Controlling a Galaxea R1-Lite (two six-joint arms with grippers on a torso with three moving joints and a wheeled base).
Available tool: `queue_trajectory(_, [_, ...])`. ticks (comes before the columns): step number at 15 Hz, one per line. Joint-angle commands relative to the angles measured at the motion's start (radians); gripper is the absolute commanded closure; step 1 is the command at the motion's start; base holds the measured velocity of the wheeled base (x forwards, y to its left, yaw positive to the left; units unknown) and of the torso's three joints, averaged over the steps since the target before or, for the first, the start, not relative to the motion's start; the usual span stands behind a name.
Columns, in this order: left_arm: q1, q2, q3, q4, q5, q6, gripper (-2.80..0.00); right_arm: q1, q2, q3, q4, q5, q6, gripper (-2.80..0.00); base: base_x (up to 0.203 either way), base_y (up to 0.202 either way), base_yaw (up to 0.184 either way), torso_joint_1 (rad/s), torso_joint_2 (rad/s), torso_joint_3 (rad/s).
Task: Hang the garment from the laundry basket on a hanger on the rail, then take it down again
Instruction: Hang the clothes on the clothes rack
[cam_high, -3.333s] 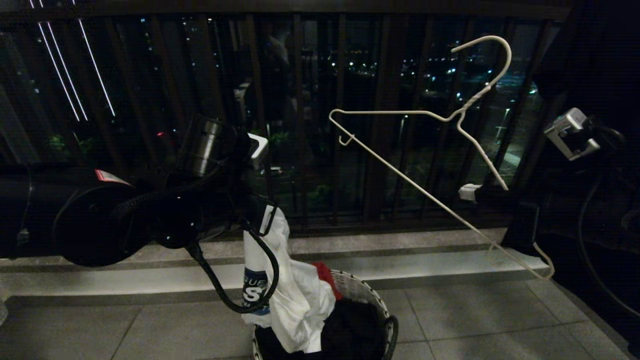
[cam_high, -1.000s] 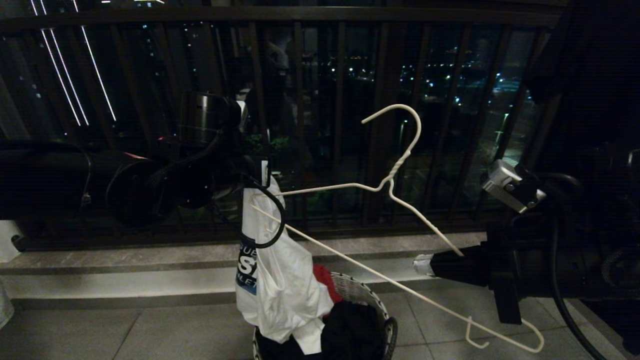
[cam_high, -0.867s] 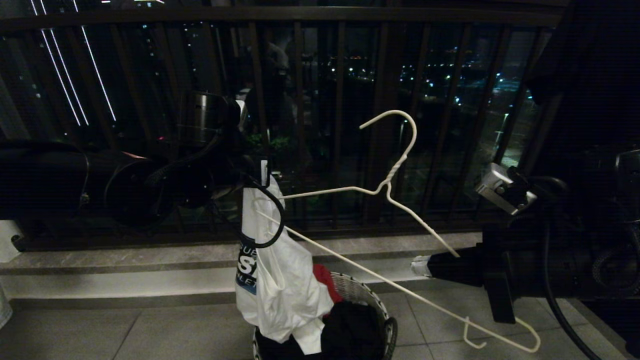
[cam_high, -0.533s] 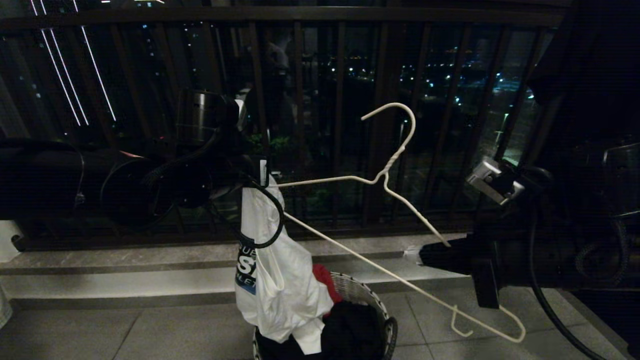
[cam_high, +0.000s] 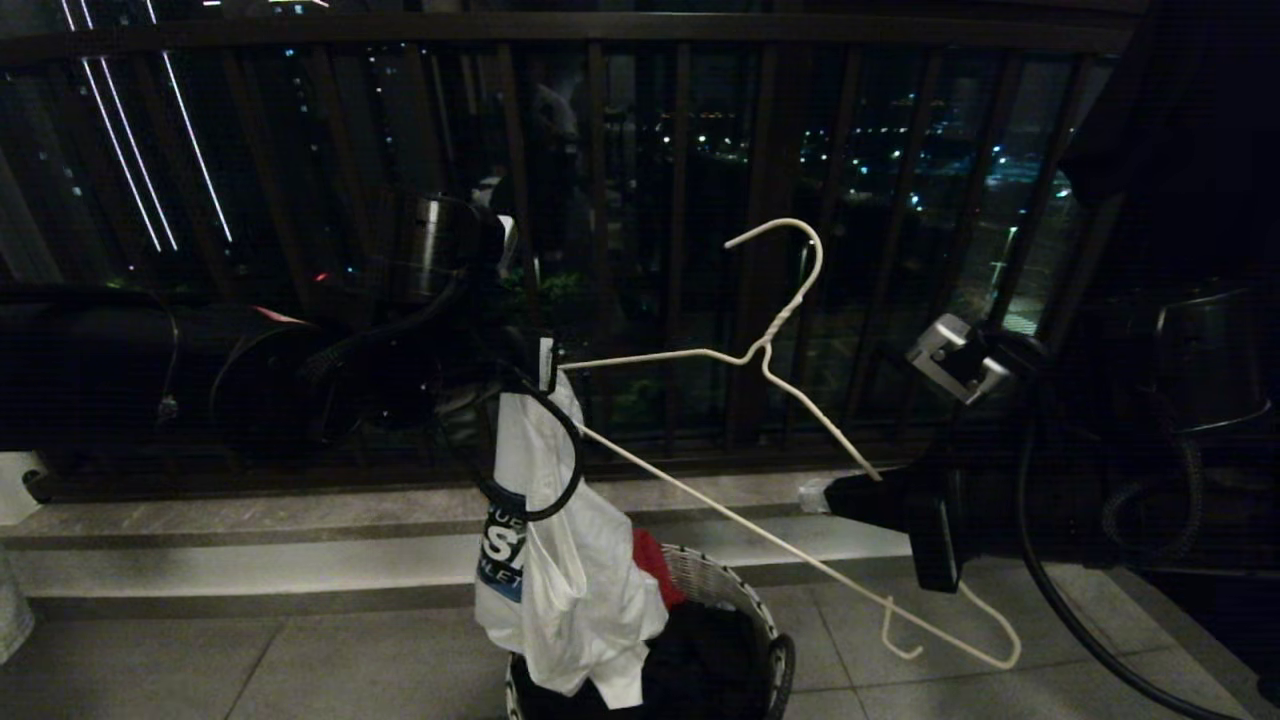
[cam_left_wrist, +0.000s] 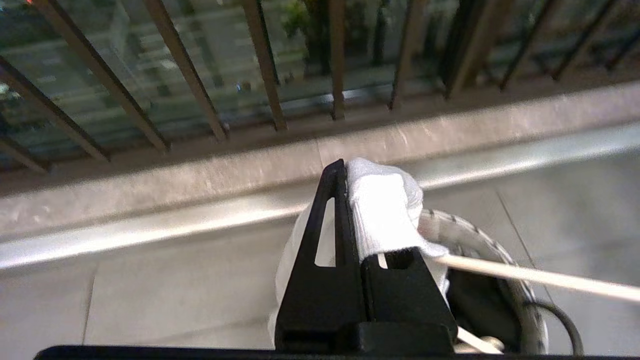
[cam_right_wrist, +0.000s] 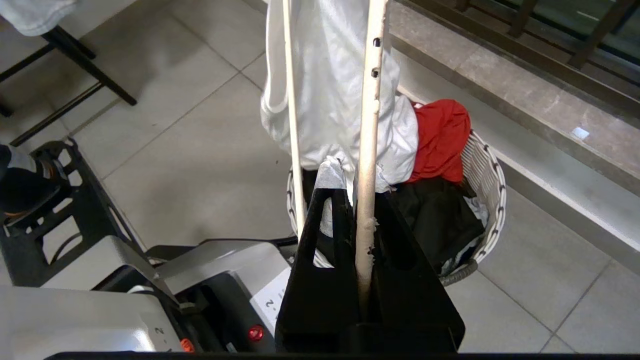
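2 grippers: 1 garment (cam_high: 560, 560), 1 hanger (cam_high: 770, 370).

only readable stuff is pretty thin here. the white t-shirt (cam_high: 560, 570) hanging at lower centre of the head view has a blue-and-black printed patch with white letters, and just bits show: "ue" on top, a big "s" with part of another letter under it, then "let" at the bottom, the rest lost in the folds. in the right wrist view, a grey robot panel (cam_right_wrist: 260, 295) at lower left has a small "2" on it. nothing else legible.
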Motion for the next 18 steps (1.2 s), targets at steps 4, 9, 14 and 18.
queue_trajectory(4, [-0.038, -0.001, -0.047, 0.107, 0.014, -0.029, 0.00, 0.000, 0.002, -0.004, -0.003, -0.042, -0.002, 0.00, 0.000, 0.000, 0.000, 0.000, 0.00, 0.000])
queue_trajectory(9, [-0.038, 0.038, -0.189, 0.325, 0.140, -0.139, 0.00, -0.001, 0.005, 0.003, -0.041, -0.104, -0.006, 0.00, 0.000, 0.000, 0.000, 0.000, 0.00, 0.000])
queue_trajectory(14, [-0.036, 0.053, -0.227, 0.363, 0.199, -0.153, 0.00, 0.000, 0.006, 0.003, -0.042, -0.153, -0.034, 0.00, 0.000, 0.000, 0.000, 0.000, 0.00, 0.000])
queue_trajectory(18, [-0.083, 0.059, -0.226, 0.364, 0.195, -0.189, 0.00, 0.002, 0.006, 0.009, -0.042, -0.150, -0.039, 0.00, 0.000, 0.000, 0.000, 0.000, 0.00, 0.000])
